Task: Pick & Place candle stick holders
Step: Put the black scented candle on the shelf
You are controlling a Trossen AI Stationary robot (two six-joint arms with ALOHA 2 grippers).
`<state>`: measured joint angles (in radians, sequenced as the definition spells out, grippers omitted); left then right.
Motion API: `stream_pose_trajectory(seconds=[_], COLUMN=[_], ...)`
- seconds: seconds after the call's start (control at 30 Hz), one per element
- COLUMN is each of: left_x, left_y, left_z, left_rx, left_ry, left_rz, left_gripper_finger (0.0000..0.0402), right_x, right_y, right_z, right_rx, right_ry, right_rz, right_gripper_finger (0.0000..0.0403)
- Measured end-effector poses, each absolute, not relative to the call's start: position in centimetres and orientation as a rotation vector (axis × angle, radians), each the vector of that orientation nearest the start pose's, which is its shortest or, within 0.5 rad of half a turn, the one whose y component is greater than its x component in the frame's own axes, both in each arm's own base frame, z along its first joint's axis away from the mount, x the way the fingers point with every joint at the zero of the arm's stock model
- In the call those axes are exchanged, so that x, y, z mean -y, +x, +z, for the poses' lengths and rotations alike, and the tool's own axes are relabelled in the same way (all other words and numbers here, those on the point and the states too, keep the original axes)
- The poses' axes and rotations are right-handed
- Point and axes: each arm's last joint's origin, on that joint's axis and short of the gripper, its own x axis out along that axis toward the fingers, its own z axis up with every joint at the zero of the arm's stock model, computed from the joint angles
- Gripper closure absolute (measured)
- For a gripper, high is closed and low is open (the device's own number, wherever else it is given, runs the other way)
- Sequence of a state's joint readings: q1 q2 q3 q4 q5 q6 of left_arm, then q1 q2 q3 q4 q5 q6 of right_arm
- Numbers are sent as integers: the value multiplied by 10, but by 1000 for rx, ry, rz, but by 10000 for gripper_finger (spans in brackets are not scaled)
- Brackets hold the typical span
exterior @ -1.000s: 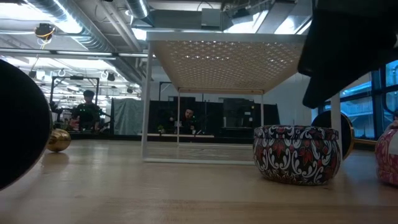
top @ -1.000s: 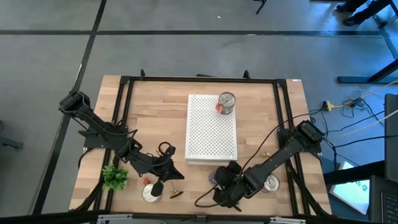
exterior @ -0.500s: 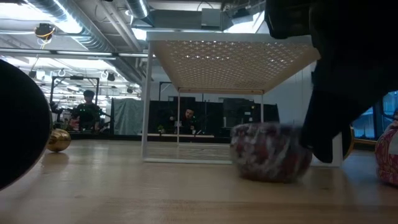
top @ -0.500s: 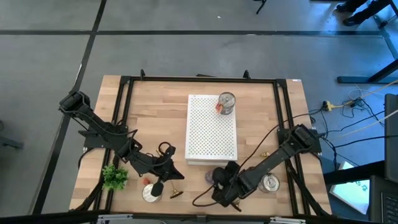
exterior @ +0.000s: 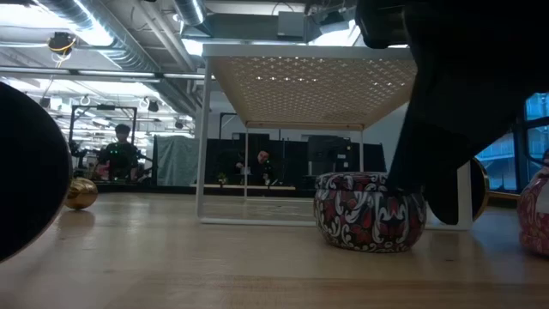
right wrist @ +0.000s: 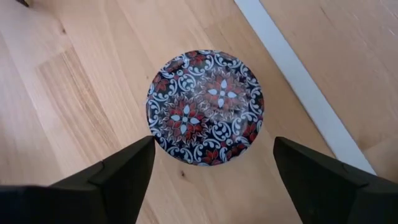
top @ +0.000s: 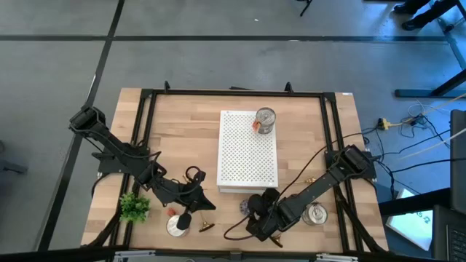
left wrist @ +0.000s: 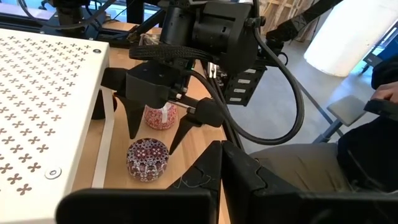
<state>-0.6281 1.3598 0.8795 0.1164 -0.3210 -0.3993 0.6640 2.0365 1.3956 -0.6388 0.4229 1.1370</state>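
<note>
Over patterned tin [right wrist: 205,107] at worktop [top: 182,138] front: right gripper [right wrist: 211,163], jaws wide apart, holding nothing. Low view hides that gap. Left gripper [top: 206,206] jaws closed, empty, near gold holder [top: 206,227].

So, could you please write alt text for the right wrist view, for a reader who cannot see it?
Seen from above, a round tin with a red, white and dark floral lid sits on the wooden table, framed between the right gripper's two open dark fingers, the left one touching its edge. A white strip crosses the table diagonally just beyond the tin.
</note>
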Motion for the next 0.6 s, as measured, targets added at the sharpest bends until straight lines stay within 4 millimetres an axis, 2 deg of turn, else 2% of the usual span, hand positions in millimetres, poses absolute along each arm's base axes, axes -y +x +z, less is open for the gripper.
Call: stream_pose_trajectory(seconds=[0.17, 0.27, 0.47, 0.6], left_x=[168, 171, 170, 160], left_y=[247, 251, 273, 284], left_z=[261, 242, 201, 189], left_rx=[-434, -551, -714, -746], left_ry=[-250, -270, -286, -291], left_rz=[-213, -197, -246, -200], left_gripper_finger=[399, 399, 400, 398], right_x=[-237, -238, -236, -234], right_y=[325, 327, 328, 330], right_z=[152, 153, 153, 154], right_rx=[-991, -964, -956, -940], right_ry=[361, 353, 350, 337], right_rz=[-387, -372, -375, -392], right_gripper_finger=[74, 74, 74, 74])
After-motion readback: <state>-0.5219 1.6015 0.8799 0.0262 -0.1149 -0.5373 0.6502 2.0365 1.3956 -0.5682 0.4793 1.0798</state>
